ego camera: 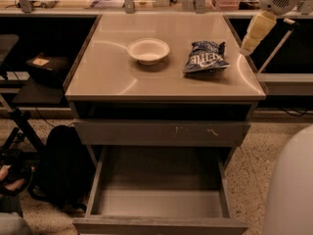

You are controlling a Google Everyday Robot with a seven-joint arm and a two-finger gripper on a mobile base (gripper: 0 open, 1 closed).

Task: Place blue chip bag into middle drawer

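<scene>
The blue chip bag (206, 58) is lying on the table (107, 80), right of the white bowl (148, 50). The gripper (254, 33) is hanging off the table's right rear edge, near the bag but apart from it, carrying nothing; open or closed, I cannot tell. Light, crinkly and slippery, the bag is probably calling for a gentle pinch across its puffed middle.

You are looking at a dim, warm-toned scene lit from above. The bench (112, 80) top throws back pale curved streaks of glare around the bowl (148, 50). The blue chip bag (206, 58) casts a soft shadow towards you. The pincer (248, 44) hangs brightly lit by the bench's right edge. The open middle drawer (161, 202) has an evenly grey floor, darker at the back.
</scene>
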